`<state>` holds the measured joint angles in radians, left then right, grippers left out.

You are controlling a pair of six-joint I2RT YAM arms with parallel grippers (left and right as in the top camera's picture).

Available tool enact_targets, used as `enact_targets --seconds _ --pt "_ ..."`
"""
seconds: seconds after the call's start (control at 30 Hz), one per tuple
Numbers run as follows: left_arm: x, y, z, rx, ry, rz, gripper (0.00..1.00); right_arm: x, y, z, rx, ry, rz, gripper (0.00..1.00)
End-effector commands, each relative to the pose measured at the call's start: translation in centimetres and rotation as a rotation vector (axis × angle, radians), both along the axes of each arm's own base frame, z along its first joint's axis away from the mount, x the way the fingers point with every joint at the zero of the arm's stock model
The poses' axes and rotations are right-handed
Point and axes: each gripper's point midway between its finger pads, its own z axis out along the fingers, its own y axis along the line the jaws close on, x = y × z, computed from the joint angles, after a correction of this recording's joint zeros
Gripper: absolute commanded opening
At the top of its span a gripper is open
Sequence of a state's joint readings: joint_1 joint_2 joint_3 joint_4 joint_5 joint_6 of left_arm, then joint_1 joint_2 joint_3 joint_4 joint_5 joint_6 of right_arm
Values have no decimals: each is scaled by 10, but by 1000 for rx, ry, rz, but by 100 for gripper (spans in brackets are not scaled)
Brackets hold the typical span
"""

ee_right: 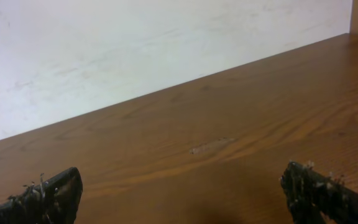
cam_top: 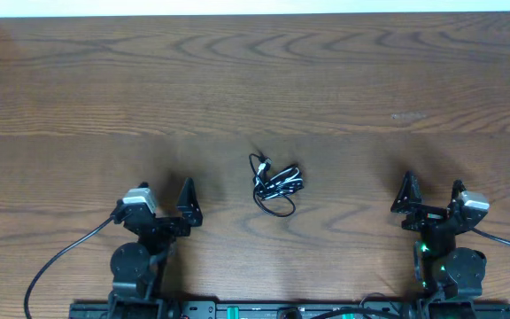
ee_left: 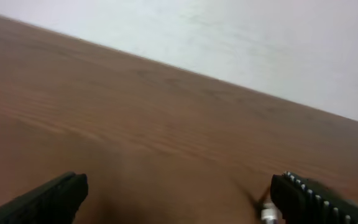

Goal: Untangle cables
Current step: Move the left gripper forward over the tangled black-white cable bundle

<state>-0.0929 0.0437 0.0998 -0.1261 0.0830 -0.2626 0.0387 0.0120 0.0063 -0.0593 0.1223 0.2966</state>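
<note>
The cables point(cam_top: 274, 182) lie tangled on the brown wooden desk point(cam_top: 237, 80), near its middle. The left claw point(cam_top: 165, 206) and right claw point(cam_top: 432, 199) are wide and empty. Behind stands a white wall point(ee_right: 135, 50).

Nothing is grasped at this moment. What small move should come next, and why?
Probably reach the left gripper toward the tangled cables, since it sits nearer to them than the right gripper. Both grippers are open, empty and apart from the tangle, which lies untouched between them.
</note>
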Motion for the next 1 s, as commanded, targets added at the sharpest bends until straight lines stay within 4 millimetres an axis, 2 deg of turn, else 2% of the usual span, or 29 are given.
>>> enact_targets --seconds 0.0,0.2,0.4,0.5,0.63,0.73,0.83,0.97 --pt "-10 -11 55 -24 -83 -67 100 0 3 -1 2 2 14 99" --pt "-20 -10 120 -17 -91 -69 100 0 3 -1 2 2 14 99" --pt "-15 -29 166 31 6 -186 100 0 3 -1 2 2 14 99" --pt "-8 -38 180 65 108 -242 100 0 3 -1 2 2 14 99" --pt "4 -44 189 99 297 -291 100 0 3 -1 2 2 14 99" --pt "10 -47 186 105 478 -321 100 0 3 -1 2 2 14 99" --pt "16 -49 174 86 647 -335 100 0 3 -1 2 2 14 99" --pt "27 -58 144 43 831 -380 100 0 3 -1 2 2 14 99"
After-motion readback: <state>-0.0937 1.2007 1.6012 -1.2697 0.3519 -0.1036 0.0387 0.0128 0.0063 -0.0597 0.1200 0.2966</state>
